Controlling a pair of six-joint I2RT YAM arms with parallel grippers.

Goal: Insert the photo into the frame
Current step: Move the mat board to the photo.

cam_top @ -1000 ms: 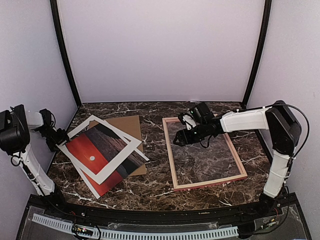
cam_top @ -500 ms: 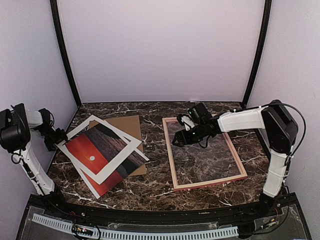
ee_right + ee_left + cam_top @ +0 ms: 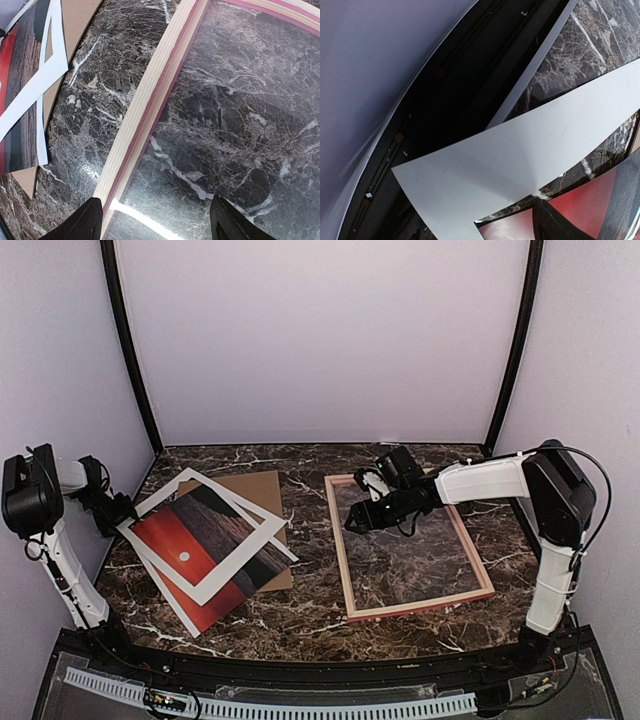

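A robot lab booth, this; plain pale walls (image 3: 320,340) close the top and sides; black poles (image 3: 128,350) climb the upper corners; marble-pattern tabletop (image 3: 310,615) in the middle; white robot arms (image 3: 62,565) at the lower corners.

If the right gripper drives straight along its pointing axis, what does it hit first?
Probably the pink light-wood picture frame: its clear pane, just inside the long rail below the fingers. Depth is unclear.
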